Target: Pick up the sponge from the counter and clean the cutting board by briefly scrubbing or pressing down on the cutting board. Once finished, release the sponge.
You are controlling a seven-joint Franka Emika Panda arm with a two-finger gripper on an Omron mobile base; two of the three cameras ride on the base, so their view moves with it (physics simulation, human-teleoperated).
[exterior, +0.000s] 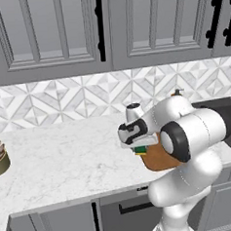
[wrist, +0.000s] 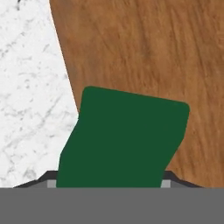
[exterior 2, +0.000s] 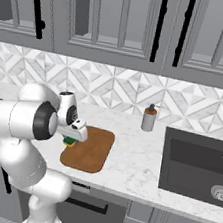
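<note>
Illumination is even and diffuse in all three views, with no identifiable source direction. The counter (exterior 2: 126, 161) renders bright white without glare. Shadows are soft: a faint dark edge shows under the cutting board (exterior 2: 90, 151), and the sink basin (exterior 2: 196, 166) reads dark. The arm shell carries mild shading. Rendering is low-resolution and slightly soft; the sponge (wrist: 122, 140) appears flat and textureless at close range
</note>
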